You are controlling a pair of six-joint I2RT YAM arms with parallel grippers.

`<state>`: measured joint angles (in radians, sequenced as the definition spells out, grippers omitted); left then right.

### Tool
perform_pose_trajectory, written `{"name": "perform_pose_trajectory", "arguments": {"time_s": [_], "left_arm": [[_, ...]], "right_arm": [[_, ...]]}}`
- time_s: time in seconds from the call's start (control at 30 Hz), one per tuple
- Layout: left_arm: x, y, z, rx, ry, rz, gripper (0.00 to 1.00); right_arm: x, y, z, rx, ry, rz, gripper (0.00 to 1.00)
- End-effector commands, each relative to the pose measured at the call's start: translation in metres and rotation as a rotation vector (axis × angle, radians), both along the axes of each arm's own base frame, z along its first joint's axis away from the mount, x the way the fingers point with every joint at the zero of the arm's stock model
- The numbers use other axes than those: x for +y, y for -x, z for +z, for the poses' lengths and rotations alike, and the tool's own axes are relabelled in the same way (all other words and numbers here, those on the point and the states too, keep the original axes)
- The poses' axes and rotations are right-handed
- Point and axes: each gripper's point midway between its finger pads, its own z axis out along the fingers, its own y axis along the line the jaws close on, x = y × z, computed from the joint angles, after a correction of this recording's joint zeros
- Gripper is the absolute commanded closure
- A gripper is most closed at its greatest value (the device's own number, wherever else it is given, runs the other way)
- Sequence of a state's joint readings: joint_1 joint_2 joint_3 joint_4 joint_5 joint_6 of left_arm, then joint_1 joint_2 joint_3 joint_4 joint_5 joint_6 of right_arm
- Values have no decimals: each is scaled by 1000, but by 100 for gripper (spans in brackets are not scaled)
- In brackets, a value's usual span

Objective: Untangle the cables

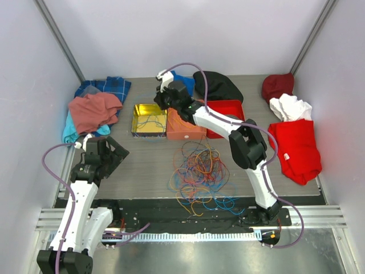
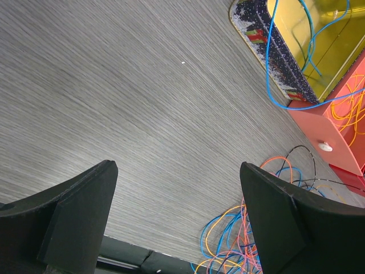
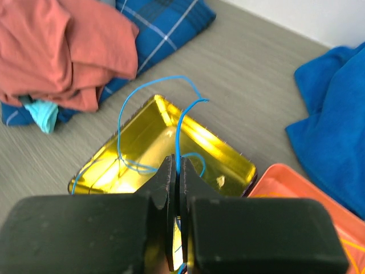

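Observation:
The cables (image 1: pixel 199 171) lie in a tangled heap of orange, blue, red and dark strands at the table's middle front; their edge (image 2: pixel 239 240) shows in the left wrist view. My right gripper (image 3: pixel 177 165) is shut on a thin blue cable (image 3: pixel 179 123), which loops down into the yellow tin (image 3: pixel 239 162). In the top view it (image 1: pixel 161 103) hovers over that tin (image 1: pixel 137 108). My left gripper (image 2: pixel 177 168) stands open over bare table, left of the heap, with nothing between its fingers. In the top view it (image 1: pixel 116 153) is at the left.
An orange box (image 1: pixel 183 132) holding orange strands adjoins the tin, and a red tray (image 1: pixel 228 109) sits beyond. Clothes ring the table: salmon shirt (image 1: pixel 94 111), blue plaid (image 1: pixel 111 87), black cloth (image 1: pixel 219 85), dark red (image 1: pixel 278 85), white (image 1: pixel 291 107), red shirt (image 1: pixel 296 148).

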<state>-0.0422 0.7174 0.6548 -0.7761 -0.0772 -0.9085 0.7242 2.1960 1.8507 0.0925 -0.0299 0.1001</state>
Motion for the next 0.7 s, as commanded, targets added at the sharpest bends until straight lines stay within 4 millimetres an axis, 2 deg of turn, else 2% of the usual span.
{"name": "perform_pose_trajectory", "arguments": {"time_s": [0.0,0.13,0.2,0.27,0.3,0.4,0.47,0.53,0.57,0.67], "left_arm": [[-3,-5,9,-28,-2,-24,6],[-3,-5,9,-28,-2,-24,6],[-3,-4,10,-28,-2,-24,6],[-3,-4,10,-26,-3,-25,6],[-3,-4,9,-24,-2,-26,6],[-3,-4,9,-24,-2,-28,6],[-3,-5,10,-30,-2,-28,6],[-3,-5,8,-28,-2,-26,6],[-3,-5,9,-31,-2,-26,6],[-2,-5,8,-31,-3,-23,7]], "right_arm": [[13,15,41,-90,-55,55,99],[21,22,29,-62,-40,78,99],[19,29,33,-69,-41,72,99],[15,35,48,-121,-62,53,99],[1,37,55,-147,-53,-9,99],[-9,45,72,-236,-18,-75,99],[-22,45,99,-329,2,-167,99],[-33,43,114,-395,15,-235,99],[-34,42,128,-453,6,-248,99],[-30,37,142,-529,-5,-251,99]]}}
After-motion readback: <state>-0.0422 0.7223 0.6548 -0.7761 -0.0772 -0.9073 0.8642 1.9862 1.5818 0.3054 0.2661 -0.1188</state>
